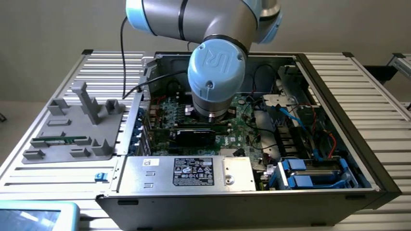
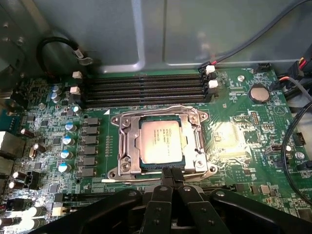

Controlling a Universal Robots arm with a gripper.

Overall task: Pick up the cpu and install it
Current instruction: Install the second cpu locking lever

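Note:
The cpu (image 2: 161,141), a flat silvery square with a thin tan rim, lies flat inside the dark socket with its metal frame (image 2: 122,146) on the green motherboard (image 2: 234,161). My gripper (image 2: 173,176) hangs just beside the socket's edge. Its black fingertips are pressed together and shut, with nothing between them. In the exterior view the arm's blue-capped wrist (image 1: 216,72) reaches down into the open computer case (image 1: 334,96) over the motherboard, hiding the socket.
Black memory slots (image 2: 146,87) run beside the socket, with a coin battery (image 2: 258,92) and loose cables (image 2: 297,131) nearby. A green memory stick (image 1: 61,141) lies on the grey fixture (image 1: 77,120) at the exterior view's left. Power supply (image 1: 192,172) and blue drive bays (image 1: 308,173) line the case front.

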